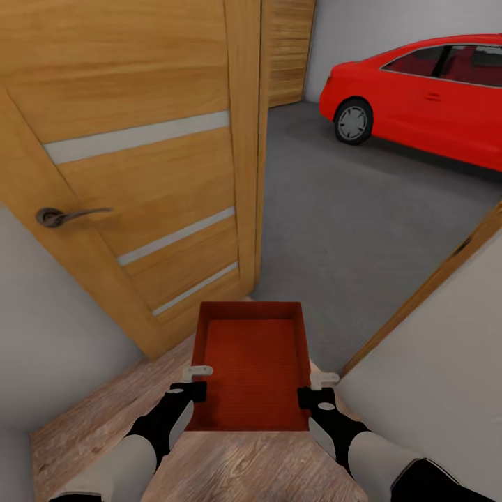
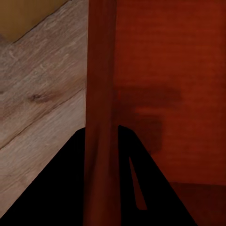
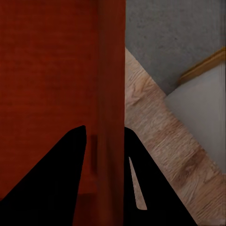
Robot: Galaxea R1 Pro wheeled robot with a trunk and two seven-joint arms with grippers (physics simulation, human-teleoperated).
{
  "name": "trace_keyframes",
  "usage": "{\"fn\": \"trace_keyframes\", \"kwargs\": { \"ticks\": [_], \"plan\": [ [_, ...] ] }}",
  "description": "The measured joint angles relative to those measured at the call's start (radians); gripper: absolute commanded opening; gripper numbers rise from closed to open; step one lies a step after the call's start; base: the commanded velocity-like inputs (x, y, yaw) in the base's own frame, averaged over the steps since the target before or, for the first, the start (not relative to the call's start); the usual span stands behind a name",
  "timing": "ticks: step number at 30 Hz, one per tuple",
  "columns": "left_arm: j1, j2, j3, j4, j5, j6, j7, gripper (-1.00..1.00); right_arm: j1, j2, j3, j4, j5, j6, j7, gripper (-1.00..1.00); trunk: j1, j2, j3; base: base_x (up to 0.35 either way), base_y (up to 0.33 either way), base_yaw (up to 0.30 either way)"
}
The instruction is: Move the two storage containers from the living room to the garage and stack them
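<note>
One red-orange storage container (image 1: pixel 252 366) hangs level between my two arms, above the wood-plank floor at the garage doorway. My left gripper (image 1: pixel 198 380) is shut on its left wall, and that wall (image 2: pixel 100 117) runs between the black fingers in the left wrist view. On the opposite side, my right gripper (image 1: pixel 318 389) is shut on the right wall (image 3: pixel 111 108). The container is empty, with a ribbed bottom. Ahead lies the garage's dark grey concrete floor (image 1: pixel 348 223).
An open orange-brown wooden door (image 1: pixel 146 160) with a metal handle (image 1: pixel 66 216) stands close on the left. The door frame (image 1: pixel 432 286) and white wall (image 1: pixel 446 390) flank the right. A red car (image 1: pixel 425 94) is parked at the far right of the garage.
</note>
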Motion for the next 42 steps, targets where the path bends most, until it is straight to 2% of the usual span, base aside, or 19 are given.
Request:
{"fn": "trace_keyframes", "kwargs": {
  "ticks": [25, 30, 42],
  "plan": [
    [0.000, 0.000, -0.001, 0.000, 0.002, 0.000, 0.001, -1.00, 0.000, 0.000, 0.001, 0.000, -0.001, 0.000, 0.000, -1.00, 0.000, 0.000, 0.000, 0.001, 0.000, -0.237],
    [0.000, 0.000, 0.001, 0.000, -0.001, 0.001, -0.001, -1.00, 0.000, 0.000, 0.001, 0.001, -0.001, 0.000, 0.000, -1.00, 0.000, 0.000, 0.000, 0.056, 0.062, -0.051],
    [0.000, 0.000, 0.000, -0.004, -0.001, 0.002, 0.000, -1.00, 0.000, 0.000, -0.001, -0.002, 0.000, 0.000, 0.000, -1.00, 0.000, 0.000, 0.000, 0.175, 0.260, -0.002]
  ]
}}
